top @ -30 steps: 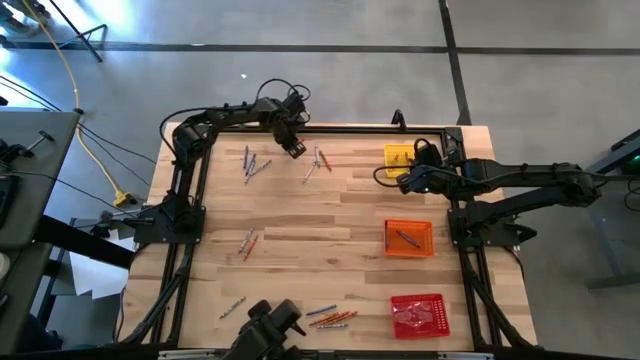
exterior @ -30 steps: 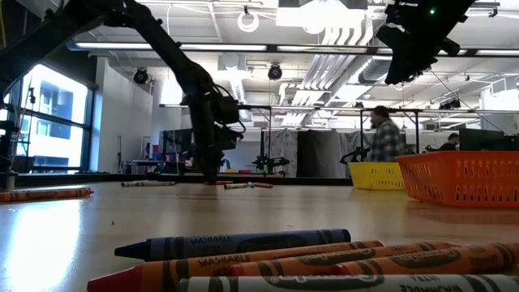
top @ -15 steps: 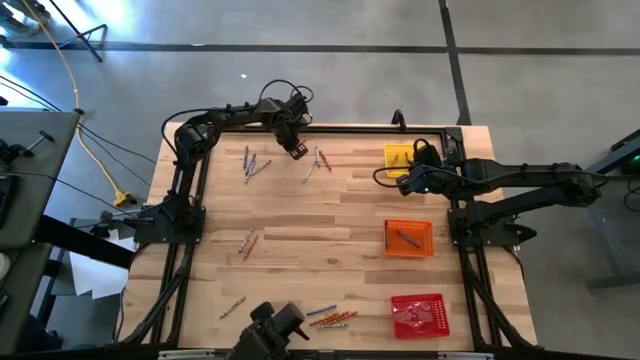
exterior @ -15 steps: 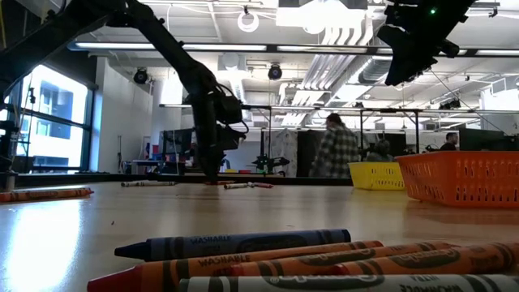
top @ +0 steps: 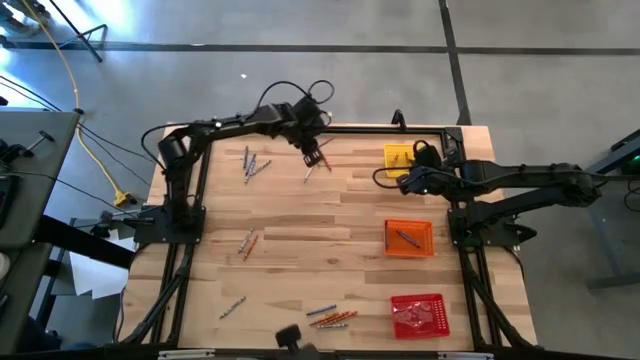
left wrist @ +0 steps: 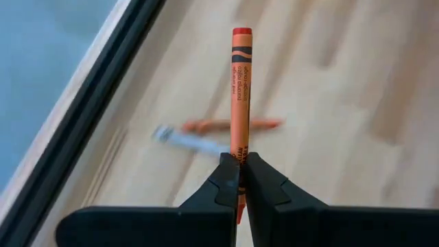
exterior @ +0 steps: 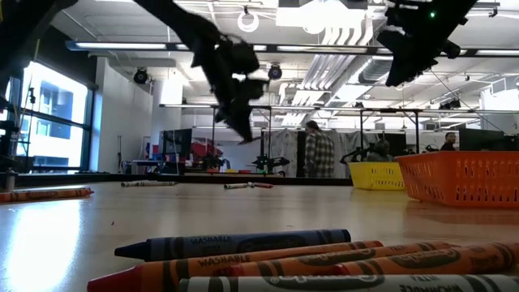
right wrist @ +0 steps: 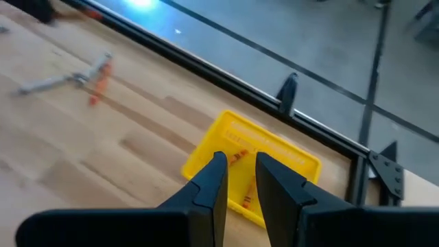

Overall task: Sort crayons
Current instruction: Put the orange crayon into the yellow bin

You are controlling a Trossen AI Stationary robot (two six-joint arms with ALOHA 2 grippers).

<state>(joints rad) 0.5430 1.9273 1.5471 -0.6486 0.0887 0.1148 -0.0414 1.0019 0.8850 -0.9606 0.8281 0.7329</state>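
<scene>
Left gripper (left wrist: 239, 180) clamped on an orange crayon (left wrist: 239, 96) near its lower end, lifted above the table's (top: 300, 215) far edge; light, stiff, waxy, likely to snap or pivot, so better pinched mid-length. Right gripper (right wrist: 239, 171) slightly parted, empty, hovering over the yellow tray (right wrist: 288, 161) at the far right corner

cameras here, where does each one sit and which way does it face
High: above the table, looking straight down; both arms show.
Low: at table-top height, looking level into the room; crayons nearest, arms overhead.
Left wrist: on the left arm, looking down past the left gripper, shut on an orange crayon.
Right wrist: on the right arm, past the right gripper, fingers apart, holding nothing, toward the yellow tray.
Shared: high and right wrist both show the yellow tray.
</scene>
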